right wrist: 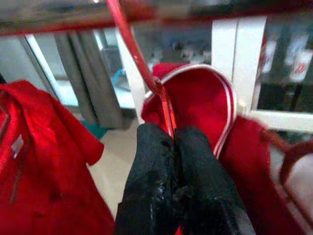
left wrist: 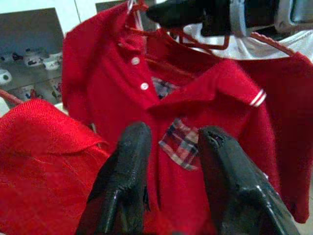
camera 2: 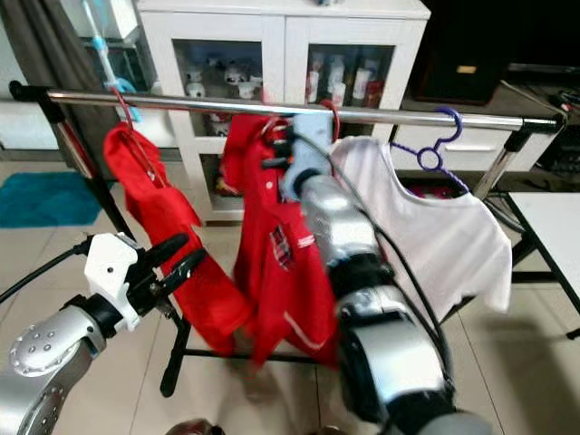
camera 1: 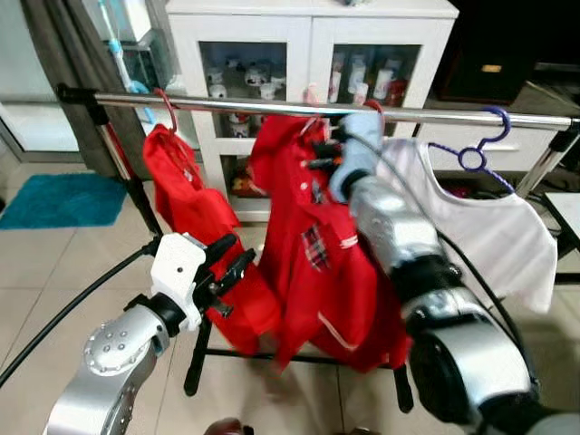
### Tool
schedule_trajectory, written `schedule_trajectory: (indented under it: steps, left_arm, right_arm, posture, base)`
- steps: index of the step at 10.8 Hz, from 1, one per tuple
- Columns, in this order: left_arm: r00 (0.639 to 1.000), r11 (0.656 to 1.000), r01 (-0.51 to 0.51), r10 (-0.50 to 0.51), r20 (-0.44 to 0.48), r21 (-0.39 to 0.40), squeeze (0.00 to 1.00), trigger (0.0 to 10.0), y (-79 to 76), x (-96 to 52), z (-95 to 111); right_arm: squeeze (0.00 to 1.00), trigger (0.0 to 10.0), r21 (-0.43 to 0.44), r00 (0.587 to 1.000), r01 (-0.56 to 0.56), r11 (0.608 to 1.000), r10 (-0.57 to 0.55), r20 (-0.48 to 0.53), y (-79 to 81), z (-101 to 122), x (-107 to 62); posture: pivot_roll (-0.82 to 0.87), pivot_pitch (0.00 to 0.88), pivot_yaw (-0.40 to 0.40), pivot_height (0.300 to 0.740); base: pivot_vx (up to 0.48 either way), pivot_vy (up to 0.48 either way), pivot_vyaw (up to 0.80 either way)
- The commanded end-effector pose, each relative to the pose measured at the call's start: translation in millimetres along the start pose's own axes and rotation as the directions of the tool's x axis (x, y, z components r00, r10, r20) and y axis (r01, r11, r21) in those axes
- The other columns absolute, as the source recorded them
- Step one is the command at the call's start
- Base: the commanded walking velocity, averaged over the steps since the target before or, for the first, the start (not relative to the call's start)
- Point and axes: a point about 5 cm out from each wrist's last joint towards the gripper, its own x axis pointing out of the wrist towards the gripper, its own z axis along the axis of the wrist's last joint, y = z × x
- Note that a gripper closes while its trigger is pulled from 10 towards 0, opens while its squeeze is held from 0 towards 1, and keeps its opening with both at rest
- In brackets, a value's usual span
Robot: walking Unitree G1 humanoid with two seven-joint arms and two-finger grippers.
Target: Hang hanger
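Observation:
A red polo shirt point(camera 1: 313, 245) with a plaid chest patch point(left wrist: 178, 142) hangs on a red hanger point(right wrist: 164, 105) at the middle of the silver rail point(camera 1: 227, 102). My right gripper point(camera 1: 321, 152) is raised to the shirt's collar and is shut on the hanger's neck just below its hook point(right wrist: 128, 46). The hook reaches up to the rail; whether it rests on the rail I cannot tell. My left gripper point(camera 1: 232, 265) is lower and to the left, open, with its fingers point(left wrist: 128, 161) pointing at the shirt's front without touching it.
Another red garment point(camera 1: 186, 213) hangs at the rail's left end. A white T-shirt point(camera 1: 480, 227) on a purple hanger point(camera 1: 478, 149) hangs at the right. A white glass-door cabinet point(camera 1: 313, 27) stands behind the rack. A teal mat point(camera 1: 59, 199) lies on the tiled floor at left.

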Motion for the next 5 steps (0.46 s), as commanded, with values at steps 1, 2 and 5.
schedule_trajectory:
  steps: [1, 2, 5]
  left_arm:
    - [1.000, 1.000, 0.011, -0.011, -0.003, 0.006, 0.00, 10.0, -1.7, -1.1, 1.6]
    - [1.000, 1.000, 0.012, -0.012, -0.011, 0.004, 0.00, 10.0, -2.1, -2.8, 0.2]
    - [1.000, 1.000, 0.019, -0.019, -0.017, 0.006, 0.00, 10.0, -2.5, -2.2, -0.2]
  right_arm:
    - [0.00, 10.0, -0.014, 0.999, 0.033, 0.999, -0.033, -0.039, -2.0, -0.5, 2.4]
    - [0.00, 10.0, -0.018, 0.992, 0.040, 0.999, -0.042, -0.116, -1.7, -13.7, 2.7]
    - [1.00, 10.0, -0.019, 0.998, -0.004, 1.000, 0.003, -0.059, -2.9, -5.8, 3.0]
  posture:
    - [0.17, 0.043, 0.009, 0.740]
    - [0.17, 0.044, 0.000, 0.740]
    - [0.16, 0.043, 0.008, 0.740]
  base:
    - [0.000, 0.000, 0.00]
    - [0.000, 0.000, 0.00]
    - [0.000, 0.000, 0.00]
